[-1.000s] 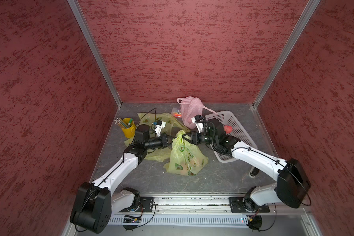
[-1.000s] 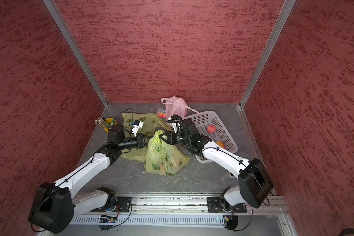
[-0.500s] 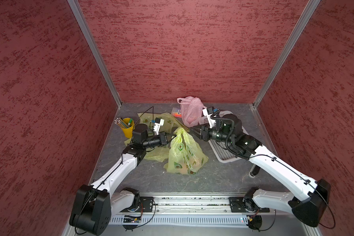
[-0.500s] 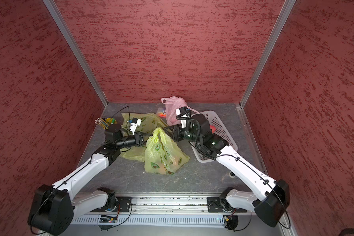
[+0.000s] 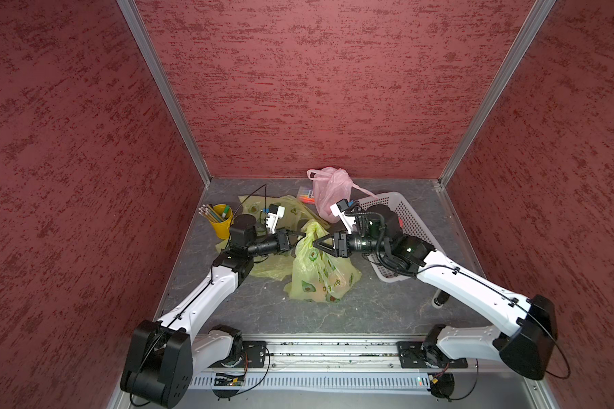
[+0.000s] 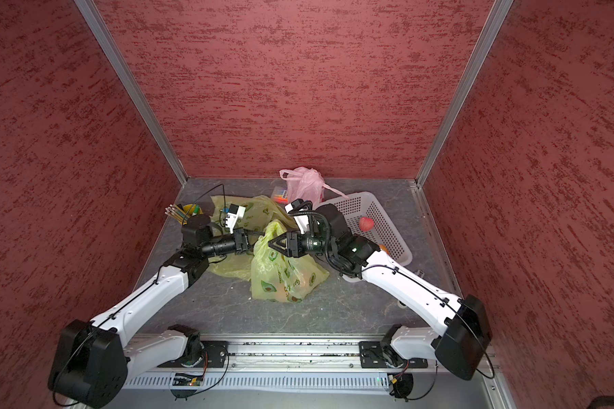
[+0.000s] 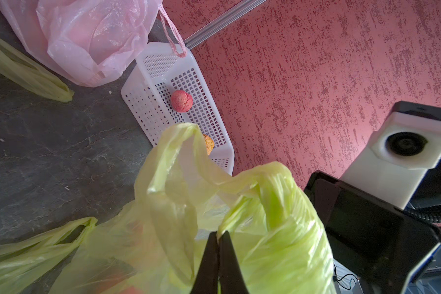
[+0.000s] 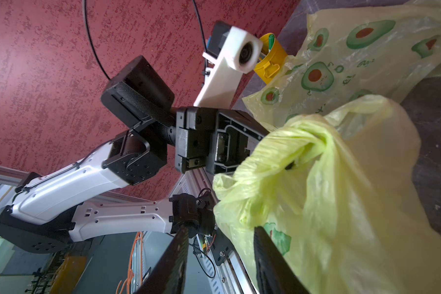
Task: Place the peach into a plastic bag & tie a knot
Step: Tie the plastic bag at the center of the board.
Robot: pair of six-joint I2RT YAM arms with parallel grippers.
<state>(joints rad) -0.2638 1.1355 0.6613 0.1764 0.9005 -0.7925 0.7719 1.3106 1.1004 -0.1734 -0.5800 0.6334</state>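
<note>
Surrounding grey marbled tabletop (image 5: 369, 311), green bag (image 5: 316, 272): red walls (image 5: 316, 88).

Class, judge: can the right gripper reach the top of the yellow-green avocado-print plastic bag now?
Probably yes: the open right gripper is beside the yellow-green plastic bag, nothing between; the left gripper holds its top.

Three walls (image 5: 316, 88) of rough, mottled dark-red plaster close in the back and both sides. They meet at bare aluminium posts (image 5: 164, 92) rising from the bench's two far corners. The bench (image 5: 387, 311) is dark grey with pale veins. A metal rail (image 5: 334, 350) runs along its near edge. The light is soft and even.
</note>
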